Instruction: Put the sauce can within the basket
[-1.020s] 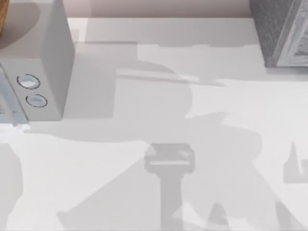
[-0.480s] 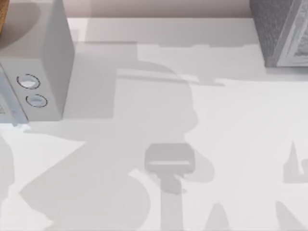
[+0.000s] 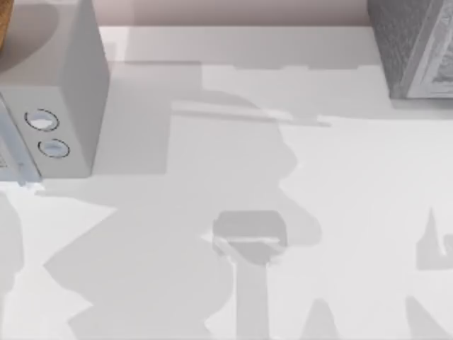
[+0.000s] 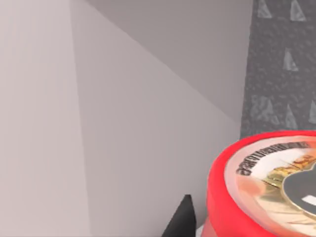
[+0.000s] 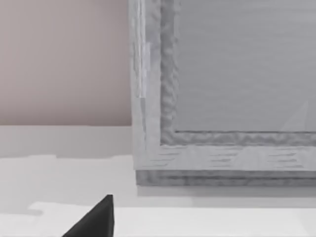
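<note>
where the left wrist view looks along its own arm, the sauce can [image 4: 266, 187] sits very close to the lens, its red rim and pale printed top with a dark mark taking up one corner. one dark fingertip [image 4: 181, 222] of the left gripper pokes up just beside the can's red wall; whether the fingers are clamped on the can or merely next to it, i cannot tell, since a single tip is all that is visible. behind the can stands a dark grey speckled surface [image 4: 281, 74] marked with pale triangles, and beside that a plain pale wall.

in the right wrist view, a dark fingertip [image 5: 94, 219] of the right gripper shows low in the picture above the white table [image 5: 59, 143]; its spread cannot be judged either. ahead of it stands a grey textured box-like frame [image 5: 148, 98] resting on the table, with a pinkish wall behind.

from above, the white table [image 3: 354, 177] is crossed by soft grey shadows, including a blocky shadow near the middle toward the near edge. a pale grey box with two round rings on its face [image 3: 64, 106] stands at the table's left, at the far side, and a grey speckled block [image 3: 403, 42] stands at the far right corner.
</note>
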`<action>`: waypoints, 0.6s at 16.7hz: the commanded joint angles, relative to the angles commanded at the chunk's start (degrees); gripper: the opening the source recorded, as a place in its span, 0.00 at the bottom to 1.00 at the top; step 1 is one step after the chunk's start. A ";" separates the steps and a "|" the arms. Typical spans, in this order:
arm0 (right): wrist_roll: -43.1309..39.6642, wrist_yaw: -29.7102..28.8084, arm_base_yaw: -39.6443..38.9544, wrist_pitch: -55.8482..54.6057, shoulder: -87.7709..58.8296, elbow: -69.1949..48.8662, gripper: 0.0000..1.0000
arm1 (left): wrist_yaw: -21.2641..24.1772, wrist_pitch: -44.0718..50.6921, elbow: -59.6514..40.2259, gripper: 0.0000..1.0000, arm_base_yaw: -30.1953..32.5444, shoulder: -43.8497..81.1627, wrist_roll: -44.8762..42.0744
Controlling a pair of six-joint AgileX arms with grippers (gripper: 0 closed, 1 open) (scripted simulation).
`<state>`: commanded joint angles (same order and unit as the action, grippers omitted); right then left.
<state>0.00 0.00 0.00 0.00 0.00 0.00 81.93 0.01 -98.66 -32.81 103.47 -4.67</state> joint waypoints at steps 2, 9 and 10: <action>0.00 0.00 0.00 0.00 0.00 0.00 1.00 | -2.18 -3.00 0.97 0.00 2.06 0.30 0.78; 0.00 0.00 0.00 0.00 0.00 0.00 1.00 | -5.11 -6.11 2.63 0.08 4.94 0.94 2.16; 0.00 0.00 0.00 0.00 0.00 0.00 1.00 | -5.11 -6.11 2.63 0.15 4.94 0.94 2.16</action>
<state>0.00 0.00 0.00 0.00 0.00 0.00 76.83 -6.10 -96.03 -27.86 104.41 -2.50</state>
